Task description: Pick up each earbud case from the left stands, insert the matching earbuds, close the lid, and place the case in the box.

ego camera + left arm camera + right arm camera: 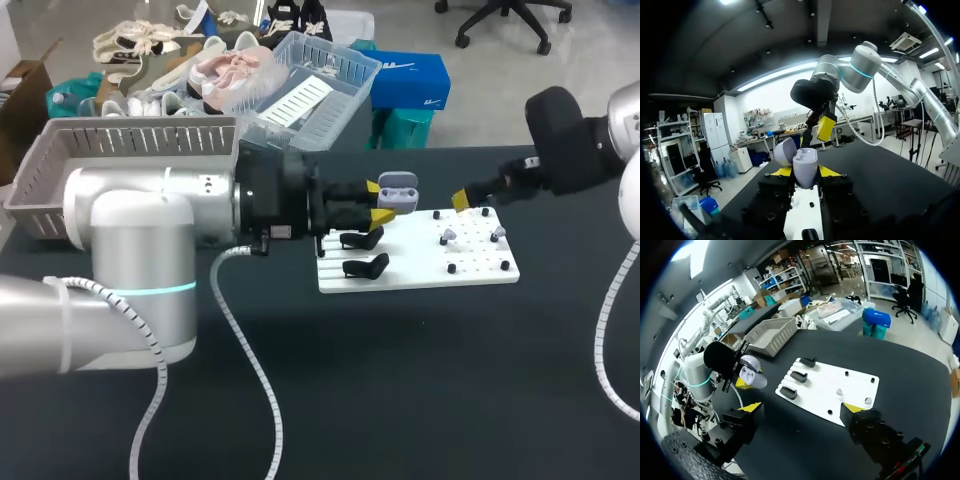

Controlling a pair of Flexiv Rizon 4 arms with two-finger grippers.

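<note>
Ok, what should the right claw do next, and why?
Probably lower the right claw, which is open, onto the nearest earbud on the white board and close on it. The left claw holds the case with its lid open, ready to be filled.

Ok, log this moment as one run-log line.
left gripper: shut on earbud case, lid open, above stands | right gripper: open, near earbuds on white board

left arm [130, 250] hides grey box [60, 150] front | earbuds [449, 236] too small (grey specks)
</note>
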